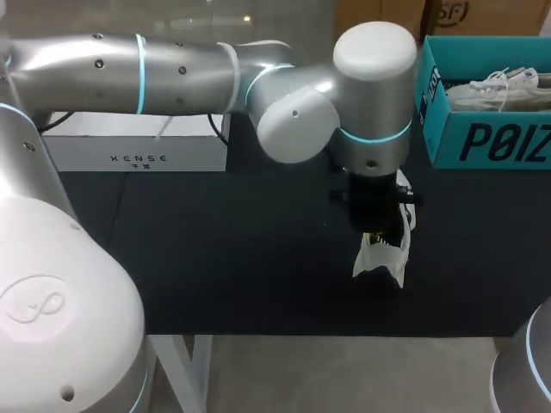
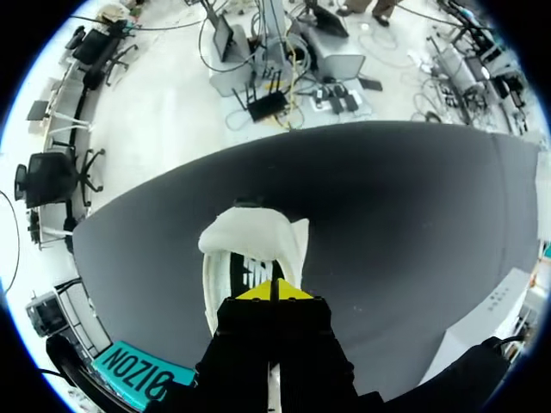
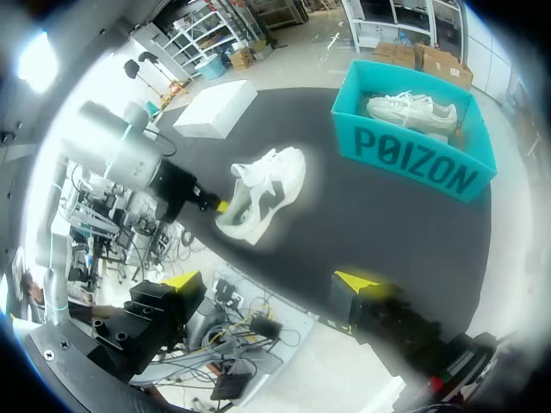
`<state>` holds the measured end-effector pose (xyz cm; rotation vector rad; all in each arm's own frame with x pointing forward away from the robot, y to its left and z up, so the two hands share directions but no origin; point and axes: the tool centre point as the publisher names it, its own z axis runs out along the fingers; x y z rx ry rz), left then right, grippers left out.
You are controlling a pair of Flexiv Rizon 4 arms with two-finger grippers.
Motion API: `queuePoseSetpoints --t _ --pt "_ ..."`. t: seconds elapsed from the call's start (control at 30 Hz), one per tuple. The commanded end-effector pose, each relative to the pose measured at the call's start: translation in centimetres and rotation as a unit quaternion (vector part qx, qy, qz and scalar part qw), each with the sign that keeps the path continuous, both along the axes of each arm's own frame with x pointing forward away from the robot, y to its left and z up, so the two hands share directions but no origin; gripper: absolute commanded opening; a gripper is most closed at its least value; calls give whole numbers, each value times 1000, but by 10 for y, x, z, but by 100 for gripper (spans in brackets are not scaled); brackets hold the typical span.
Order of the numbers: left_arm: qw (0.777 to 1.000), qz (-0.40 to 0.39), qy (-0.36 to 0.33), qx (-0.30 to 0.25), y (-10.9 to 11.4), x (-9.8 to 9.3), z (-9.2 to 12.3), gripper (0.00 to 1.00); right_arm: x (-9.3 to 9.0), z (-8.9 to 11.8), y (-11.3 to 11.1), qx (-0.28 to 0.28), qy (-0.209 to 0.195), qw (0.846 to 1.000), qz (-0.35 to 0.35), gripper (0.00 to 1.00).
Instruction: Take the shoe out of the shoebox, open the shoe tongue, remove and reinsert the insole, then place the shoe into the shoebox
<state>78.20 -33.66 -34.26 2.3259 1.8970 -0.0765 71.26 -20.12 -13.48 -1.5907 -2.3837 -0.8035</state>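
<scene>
Left arm [image 1: 172, 64] enters from upper left of head view and reaches past centre. Left fingers [image 2: 256, 292] are clenched, tips together, pinching a thin part of the white shoe [image 1: 381, 260] at its opening. Shoe is right of centre on the black bench [image 1: 241, 249], well apart from the teal shoebox [image 1: 482, 142] at upper right. A second white shoe [image 1: 492, 89] lies inside the shoebox. Right fingers [image 3: 182, 280] are spread wide, holding nothing. A white box [image 1: 138, 151] sits at upper left.

Left arm [image 1: 172, 64] is silver-grey, glowing cyan rings at the joints, little dark screws, swirl logo on its white base [image 1: 52, 310]. Black jaws, yellow fingertips [image 2: 254, 292].
</scene>
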Motion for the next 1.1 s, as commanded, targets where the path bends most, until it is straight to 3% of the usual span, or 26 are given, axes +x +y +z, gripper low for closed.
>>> queuePoseSetpoints --t 0.03,0.13,0.37,0.5,0.87,1.1 --pt "1000 2 -16 4 -15 3 -30 0 1 0 0 -1 2 1000 1 100" --pt "1000 13 -18 8 -18 8 -50 0 1 0 0 -1 2 1000 1 100" --pt "1000 16 -12 24 -26 5 -74 0 1 0 0 -1 2 1000 1 100" --pt "1000 20 -13 19 -24 3 -69 0 1 0 0 -1 2 1000 1 100" --pt "997 29 -65 -8 -12 12 -21 0 1 0 0 -1 2 1000 1 100" --pt "996 18 -88 -7 -23 18 -33 0 1 0 0 -1 2 1000 1 100"
